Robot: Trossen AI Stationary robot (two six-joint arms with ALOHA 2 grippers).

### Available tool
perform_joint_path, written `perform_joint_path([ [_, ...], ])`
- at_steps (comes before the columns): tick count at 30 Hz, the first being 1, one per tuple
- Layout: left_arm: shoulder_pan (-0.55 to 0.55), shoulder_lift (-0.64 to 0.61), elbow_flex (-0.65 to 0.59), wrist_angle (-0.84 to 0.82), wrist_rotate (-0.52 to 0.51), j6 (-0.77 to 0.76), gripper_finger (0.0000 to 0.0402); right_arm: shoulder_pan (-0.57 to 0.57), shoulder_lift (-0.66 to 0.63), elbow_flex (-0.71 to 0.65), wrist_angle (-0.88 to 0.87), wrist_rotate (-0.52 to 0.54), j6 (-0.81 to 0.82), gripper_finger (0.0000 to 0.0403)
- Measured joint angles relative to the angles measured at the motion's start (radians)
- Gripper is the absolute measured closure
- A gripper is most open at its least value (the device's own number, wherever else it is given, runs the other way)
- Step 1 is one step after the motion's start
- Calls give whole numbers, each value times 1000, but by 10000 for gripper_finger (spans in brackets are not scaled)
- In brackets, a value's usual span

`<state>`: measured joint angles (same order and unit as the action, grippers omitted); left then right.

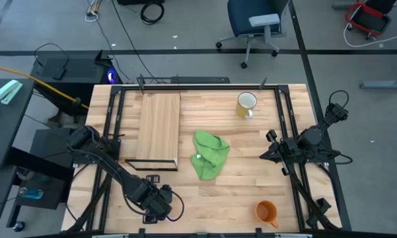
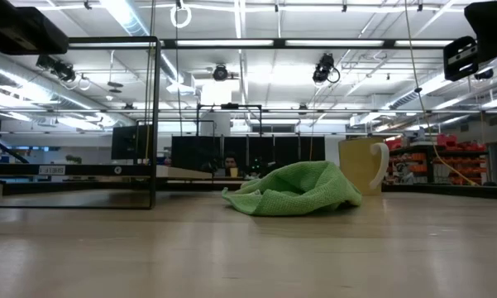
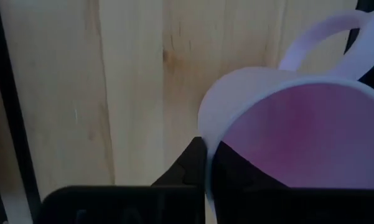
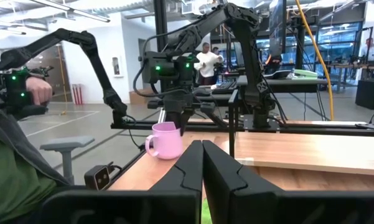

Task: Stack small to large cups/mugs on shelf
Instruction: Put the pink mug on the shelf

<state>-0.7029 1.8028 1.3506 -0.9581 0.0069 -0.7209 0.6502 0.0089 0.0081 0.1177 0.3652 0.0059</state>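
Note:
The small light-purple mug [image 4: 165, 140] stands upright near the table's front left, seen in the right wrist view and close up in the left wrist view [image 3: 299, 124]. My left gripper [image 4: 174, 121] is shut on it from above and hides it in the high view [image 1: 152, 201]. The pale yellow mug [image 1: 246, 104] stands at the far right. The orange mug [image 1: 267, 211] stands at the near right edge. The light-wood shelf plank [image 1: 158, 129] lies at the centre left. My right gripper [image 1: 267, 153] is shut and empty at the right side. My left gripper holds the purple mug by its wall at the rim [image 3: 206, 134], on the side away from the handle [image 3: 323, 37]. One finger [image 3: 187, 165] is outside and the other is inside the cup. The fingers point down from above. The mug is upright; whether its base is on the table, I cannot tell.
A crumpled green cloth [image 1: 210, 153] lies mid-table between the shelf and my right arm. The shelf's thin black frame [image 2: 153, 124] stands up at its near end. Black rails run along both table sides. People stand in the room beyond the table.

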Motion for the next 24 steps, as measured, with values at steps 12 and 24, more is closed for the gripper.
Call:
perform_joint_path([
  [12, -4, -40, 82, -33, 93, -30, 390, 0, 0, 0, -1, 0, 0, 389],
  [24, -82, -52, 627, -531, -204, -124, 390, 0, 0, 0, 3, 0, 32, 389],
])
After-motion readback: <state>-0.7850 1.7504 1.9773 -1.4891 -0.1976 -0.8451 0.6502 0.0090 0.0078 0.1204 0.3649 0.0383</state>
